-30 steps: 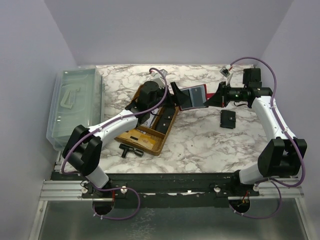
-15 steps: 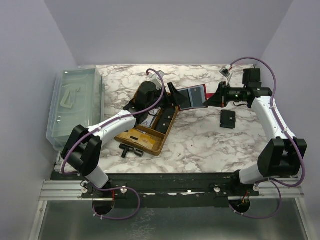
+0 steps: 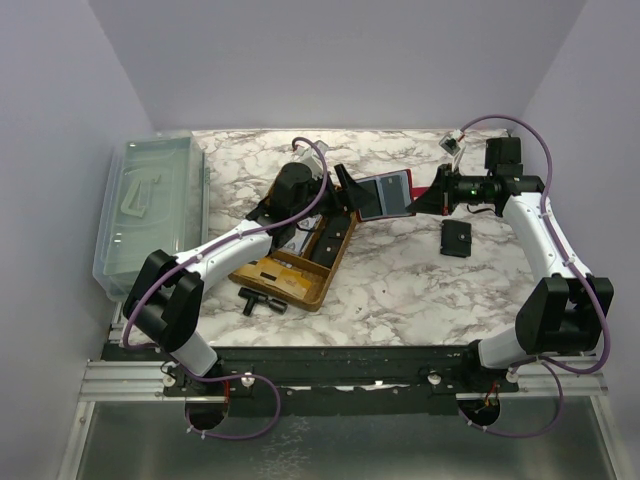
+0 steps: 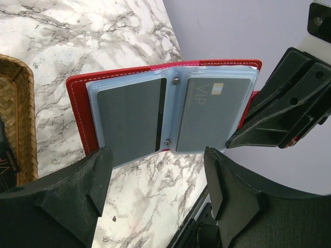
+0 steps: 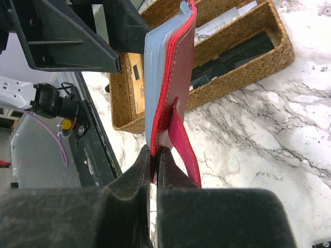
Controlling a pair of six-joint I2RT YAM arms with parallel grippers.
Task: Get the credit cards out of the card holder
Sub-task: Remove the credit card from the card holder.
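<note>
My right gripper (image 5: 154, 155) pinches the red card holder (image 4: 165, 111) by its cover, holding it open above the marble table (image 3: 400, 285). My left gripper (image 4: 156, 163) hangs spread just before it. 2 grey cards (image 4: 214, 111) sit sleeved, so next I'd nip 1 card's edge alone. A wicker basket (image 3: 300, 268) lies near, with lilac walls around

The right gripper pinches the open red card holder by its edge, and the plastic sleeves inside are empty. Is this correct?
The sleeves are not empty. The left wrist view shows grey cards in both facing ones, one marked VIP. The right gripper does pinch the open red card holder by its edge.
</note>
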